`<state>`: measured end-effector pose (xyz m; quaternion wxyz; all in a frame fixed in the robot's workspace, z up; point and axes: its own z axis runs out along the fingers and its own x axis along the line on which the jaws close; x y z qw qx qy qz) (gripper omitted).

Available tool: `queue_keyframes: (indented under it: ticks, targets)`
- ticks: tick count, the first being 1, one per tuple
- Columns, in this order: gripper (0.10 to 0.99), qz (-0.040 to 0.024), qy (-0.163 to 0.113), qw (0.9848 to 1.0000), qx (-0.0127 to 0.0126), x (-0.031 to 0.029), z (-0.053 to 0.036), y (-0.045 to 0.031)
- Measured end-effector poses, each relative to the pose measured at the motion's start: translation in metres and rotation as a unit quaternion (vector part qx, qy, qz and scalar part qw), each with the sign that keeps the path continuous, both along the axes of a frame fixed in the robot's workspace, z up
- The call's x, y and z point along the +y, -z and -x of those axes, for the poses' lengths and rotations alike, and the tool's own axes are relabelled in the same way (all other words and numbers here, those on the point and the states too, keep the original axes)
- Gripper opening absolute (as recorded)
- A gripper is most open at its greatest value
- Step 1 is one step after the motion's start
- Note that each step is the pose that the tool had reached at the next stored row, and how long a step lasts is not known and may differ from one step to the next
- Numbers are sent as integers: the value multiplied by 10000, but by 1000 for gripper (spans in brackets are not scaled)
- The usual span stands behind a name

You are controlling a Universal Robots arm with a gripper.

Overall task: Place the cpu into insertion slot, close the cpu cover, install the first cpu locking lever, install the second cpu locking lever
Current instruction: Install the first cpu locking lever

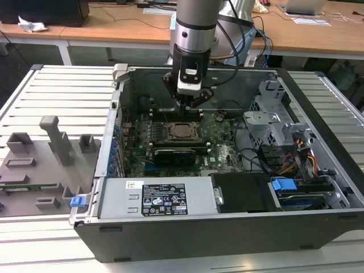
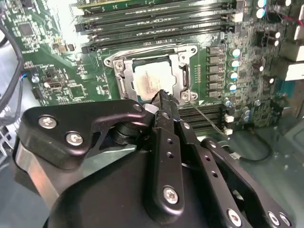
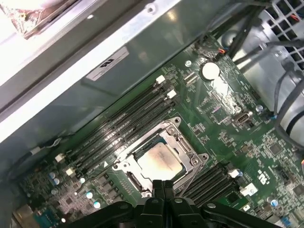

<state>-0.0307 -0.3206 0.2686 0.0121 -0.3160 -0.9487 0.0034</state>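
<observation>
The cpu lies flat in the insertion slot on the green motherboard inside the open computer case. Its silver top shows in both wrist views. The cpu cover lies down flat around the chip as a grey metal frame. My gripper hangs just above the socket's edge, on the case's back-wall side. Its black fingers are shut together with nothing between them. A thin metal rod runs out from the socket's corner across the memory slots.
Long black memory slots flank the socket on two sides. The case walls enclose the board. A power supply, a drive cage and loose cables fill the near side and the exterior view's right. A grey fixture plate lies outside on the left.
</observation>
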Motion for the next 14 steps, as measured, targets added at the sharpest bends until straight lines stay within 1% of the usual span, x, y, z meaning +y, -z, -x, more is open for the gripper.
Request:
queue_keyframes:
  ticks: [4, 6, 9, 14]
  targets:
    - [106, 12, -333, 9994, 0, 0, 0, 1]
    - [106, 21, -538, 9985, 0, 0, 0, 0]
    - [106, 33, -711, 9975, 0, 0, 3, 1]
    - [106, 38, -885, 9961, 0, 0, 6, 2]
